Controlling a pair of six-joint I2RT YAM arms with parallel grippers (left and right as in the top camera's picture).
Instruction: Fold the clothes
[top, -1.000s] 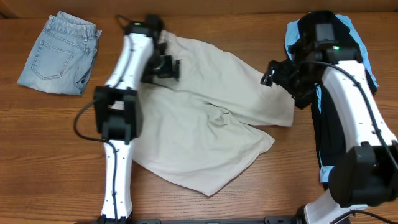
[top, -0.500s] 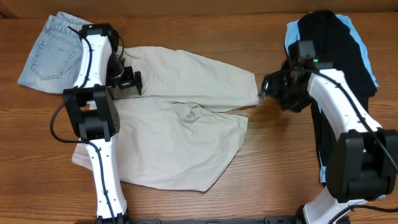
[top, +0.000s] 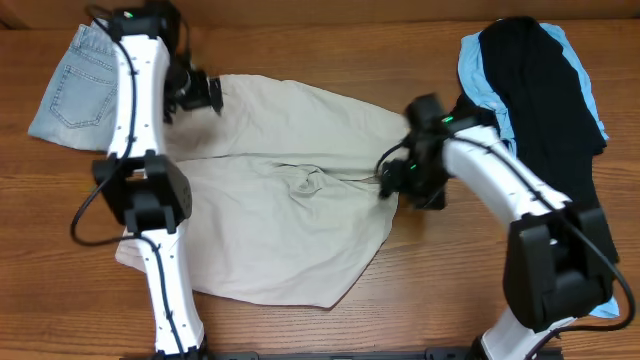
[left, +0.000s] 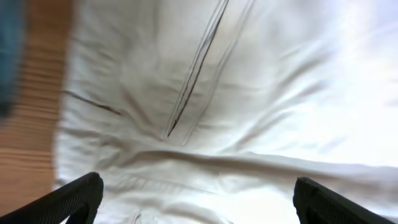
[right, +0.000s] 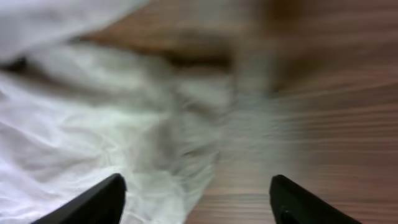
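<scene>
Left fingers (left: 78, 196) reach far forward, right fingers (right: 102, 199) inward, both spread wide over beige shorts (top: 290, 220).

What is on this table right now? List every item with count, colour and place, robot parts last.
beige garment: one, beige, spread unfolded across the middle of the table
jeans: one pair, light blue denim, folded at the far left corner
black garment: one, black, heaped at the far right, lying on the blue garment
blue garment: one, light blue, under the black one, edges showing
table: one, brown wood, beneath everything
left gripper: one, black on a white arm, open, over the beige garment's far left corner
right gripper: one, black on a white arm, open, at the beige garment's right edge
</scene>
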